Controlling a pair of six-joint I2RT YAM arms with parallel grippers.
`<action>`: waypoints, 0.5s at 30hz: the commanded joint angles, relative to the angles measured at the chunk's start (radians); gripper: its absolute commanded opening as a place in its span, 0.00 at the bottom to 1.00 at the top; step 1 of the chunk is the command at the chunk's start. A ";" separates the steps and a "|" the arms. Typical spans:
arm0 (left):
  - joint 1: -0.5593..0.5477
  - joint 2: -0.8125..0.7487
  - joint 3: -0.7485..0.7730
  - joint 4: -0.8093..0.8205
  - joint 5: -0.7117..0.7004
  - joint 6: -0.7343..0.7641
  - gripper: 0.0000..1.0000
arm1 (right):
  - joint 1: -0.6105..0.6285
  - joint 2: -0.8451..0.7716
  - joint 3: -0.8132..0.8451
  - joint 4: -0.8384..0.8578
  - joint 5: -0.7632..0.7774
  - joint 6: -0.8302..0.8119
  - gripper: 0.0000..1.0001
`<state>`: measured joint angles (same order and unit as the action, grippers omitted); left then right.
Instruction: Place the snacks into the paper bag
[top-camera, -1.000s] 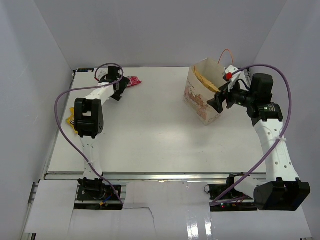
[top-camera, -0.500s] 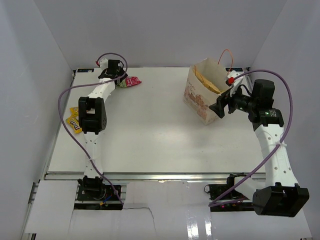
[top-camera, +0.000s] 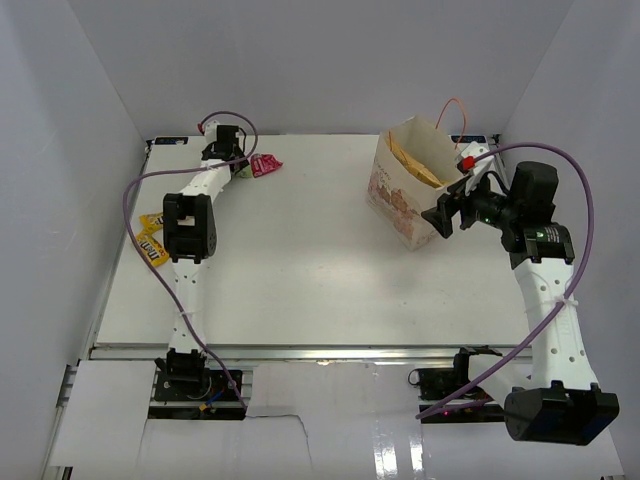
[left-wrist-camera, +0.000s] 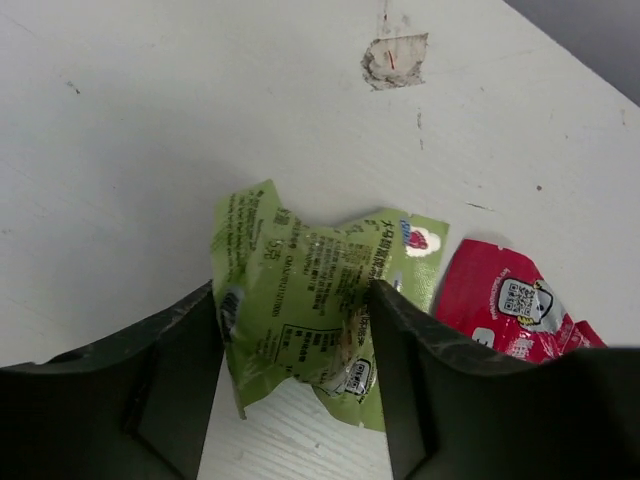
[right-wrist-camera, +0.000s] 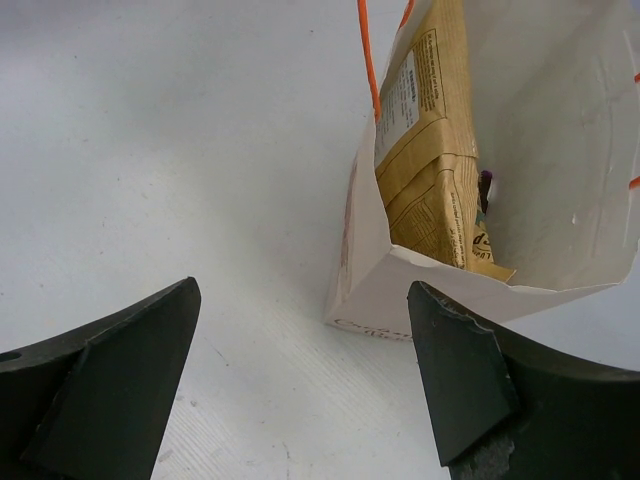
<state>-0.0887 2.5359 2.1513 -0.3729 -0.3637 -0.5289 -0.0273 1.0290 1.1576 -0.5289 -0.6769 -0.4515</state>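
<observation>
My left gripper (top-camera: 233, 158) is at the table's back left. In the left wrist view it (left-wrist-camera: 295, 335) is closing on a crumpled green packet (left-wrist-camera: 300, 285), which touches both fingers. A pink-red packet (left-wrist-camera: 500, 300) lies just to its right, also seen from above (top-camera: 266, 164). Two yellow M&M's packets (top-camera: 150, 235) lie at the left edge. The upright paper bag (top-camera: 400, 195) stands at the back right with the tan chip bag (right-wrist-camera: 430, 150) inside. My right gripper (top-camera: 438, 214) is open and empty beside the bag's near corner (right-wrist-camera: 430, 290).
The bag's orange-red cord handle (right-wrist-camera: 366, 50) hangs over its rim. A small dark item (right-wrist-camera: 484, 190) sits in the bag behind the chip bag. White walls enclose the table on the left, back and right. A chipped spot (left-wrist-camera: 393, 60) marks the table beyond the green packet.
My left arm has reached farther back, and its gripper has come down onto the packets. My right gripper has drawn slightly to the right, away from the bag's side.
</observation>
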 joint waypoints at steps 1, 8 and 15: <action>0.007 -0.045 -0.057 -0.011 0.020 0.027 0.62 | -0.008 -0.010 0.050 -0.003 -0.024 0.010 0.90; 0.017 -0.231 -0.319 0.120 0.115 0.050 0.27 | -0.008 -0.021 0.109 -0.198 -0.330 -0.319 0.90; 0.020 -0.646 -0.858 0.351 0.415 -0.014 0.23 | 0.131 0.008 0.110 -0.346 -0.420 -0.469 0.89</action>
<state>-0.0750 2.0789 1.4353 -0.1299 -0.1535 -0.5068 0.0170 1.0191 1.2419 -0.8032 -1.0470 -0.8478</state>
